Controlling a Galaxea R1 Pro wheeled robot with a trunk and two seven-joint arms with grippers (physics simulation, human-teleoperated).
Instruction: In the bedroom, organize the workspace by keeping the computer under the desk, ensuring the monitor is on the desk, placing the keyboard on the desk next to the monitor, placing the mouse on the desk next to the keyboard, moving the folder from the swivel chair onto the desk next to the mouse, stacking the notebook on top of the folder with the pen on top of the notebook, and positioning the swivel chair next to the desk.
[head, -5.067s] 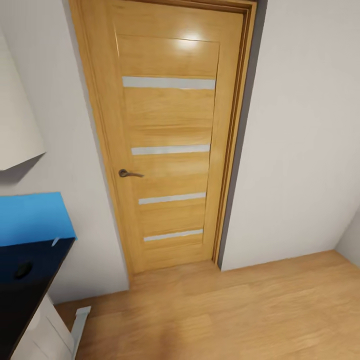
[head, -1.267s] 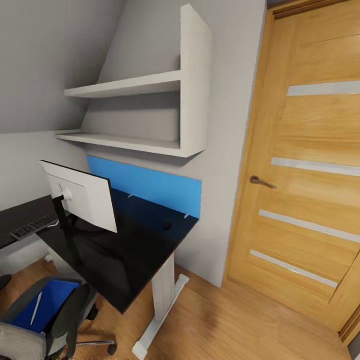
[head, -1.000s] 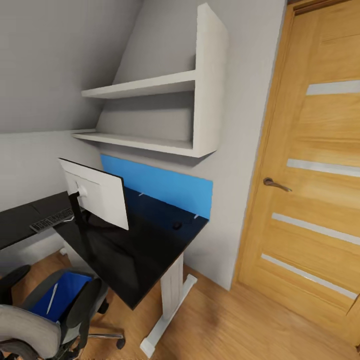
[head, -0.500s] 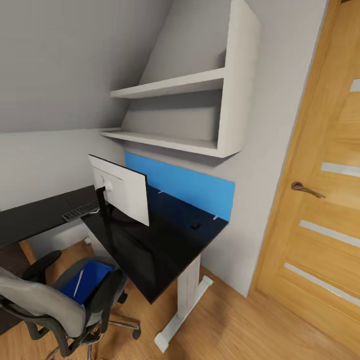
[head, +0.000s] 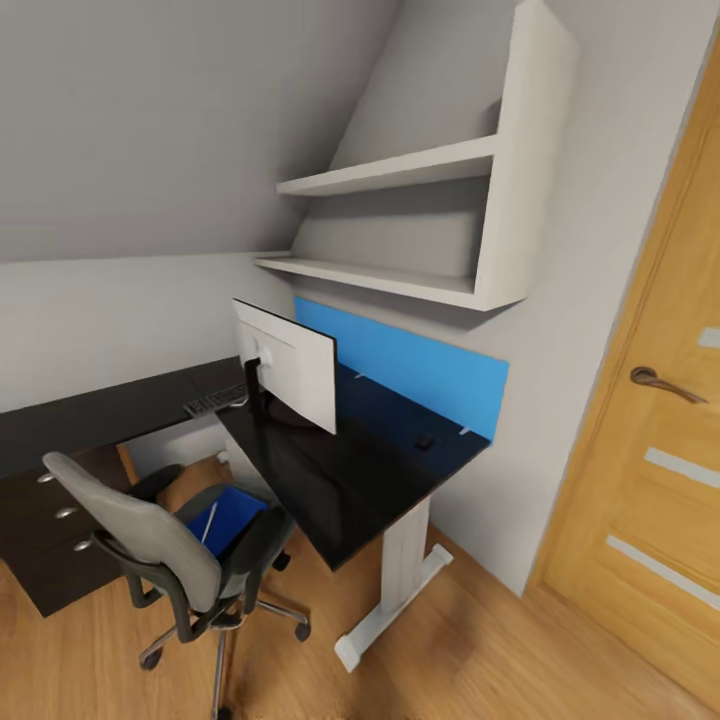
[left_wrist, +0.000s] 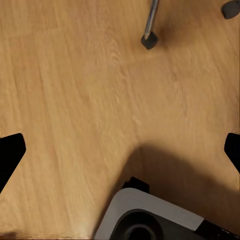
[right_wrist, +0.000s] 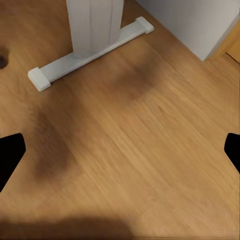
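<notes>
Left gripper (left_wrist: 120, 150) fingertips sitting spread over wood floor (left_wrist: 75, 90); right gripper (right_wrist: 120, 150) likewise | head camera panning left since earlier frames (door (head: 650, 480) sliding to edge) | swivel chair (head: 170, 560) now showing fully, carrying folder (head: 225, 520) with pen (head: 208, 522) | monitor (head: 290, 365), keyboard (head: 215, 400), mouse (head: 425, 441) sitting on desk (head: 350, 480).

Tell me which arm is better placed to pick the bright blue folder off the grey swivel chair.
Probably the left. The bright blue folder lies on the grey swivel chair at the head view's left, and the chair's wheeled base appears below the left hand. The right hand faces the desk's white leg.
</notes>
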